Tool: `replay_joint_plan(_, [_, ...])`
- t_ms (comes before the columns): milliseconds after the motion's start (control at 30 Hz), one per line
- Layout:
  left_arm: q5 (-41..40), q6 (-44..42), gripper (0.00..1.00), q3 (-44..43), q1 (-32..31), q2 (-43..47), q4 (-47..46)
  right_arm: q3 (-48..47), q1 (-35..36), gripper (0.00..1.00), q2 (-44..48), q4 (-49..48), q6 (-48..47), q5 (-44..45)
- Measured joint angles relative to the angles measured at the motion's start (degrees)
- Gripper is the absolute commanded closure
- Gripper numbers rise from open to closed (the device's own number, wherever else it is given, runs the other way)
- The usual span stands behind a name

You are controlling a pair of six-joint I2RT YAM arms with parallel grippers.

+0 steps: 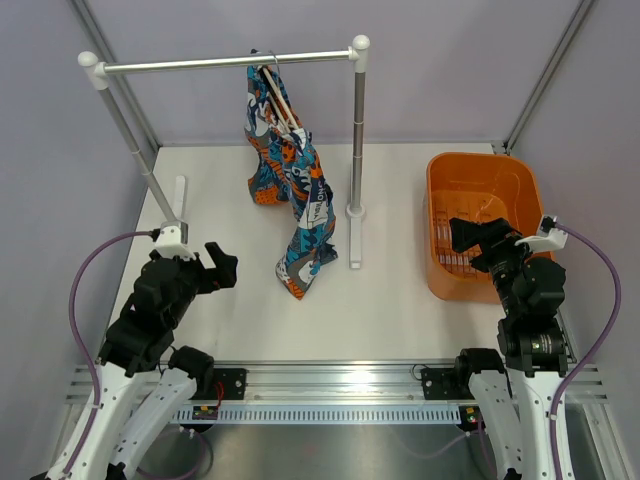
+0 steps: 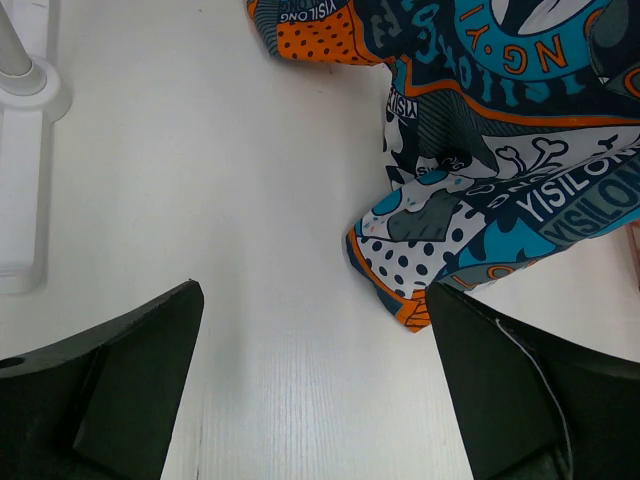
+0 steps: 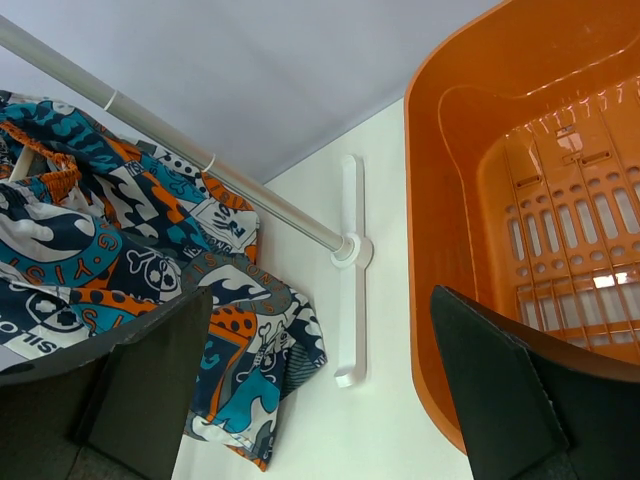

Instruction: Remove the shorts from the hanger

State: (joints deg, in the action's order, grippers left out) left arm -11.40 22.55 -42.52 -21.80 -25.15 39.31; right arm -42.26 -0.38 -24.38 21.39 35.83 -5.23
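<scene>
The patterned shorts (image 1: 295, 180) hang from the cream hanger (image 1: 277, 95), whose hook sits on the silver rail (image 1: 230, 62); their lower leg trails onto the table. The left wrist view shows the shorts (image 2: 500, 180) just ahead and to the right of my open left gripper (image 2: 315, 380), with a hem corner near the right finger. My left gripper (image 1: 222, 265) stands left of the fabric's low end, empty. My right gripper (image 1: 468, 236) is open and empty over the orange basket. In the right wrist view the shorts (image 3: 150, 270) lie to the left of my right gripper (image 3: 320, 390).
An orange basket (image 1: 445, 180) stands at the right (image 3: 450, 200). The rack has two grey uprights, one (image 1: 357, 130) right of the shorts and one (image 1: 135, 140) at the left, on white feet (image 3: 350, 300). Grey walls close in the back and sides.
</scene>
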Motion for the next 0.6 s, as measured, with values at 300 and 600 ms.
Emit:
replay_joint_plan(300, [2.0, -0.4, 0.01, 0.0, 0.0, 0.0, -0.4, 0.0, 0.0, 0.00, 0.0, 0.3, 0.0, 0.0])
replay_joint_plan(600, [7.6, 0.0, 0.01, -6.6, 0.0, -6.1, -4.7, -0.1, 0.0, 0.01, -0.5, 1.9, -0.2, -0.4])
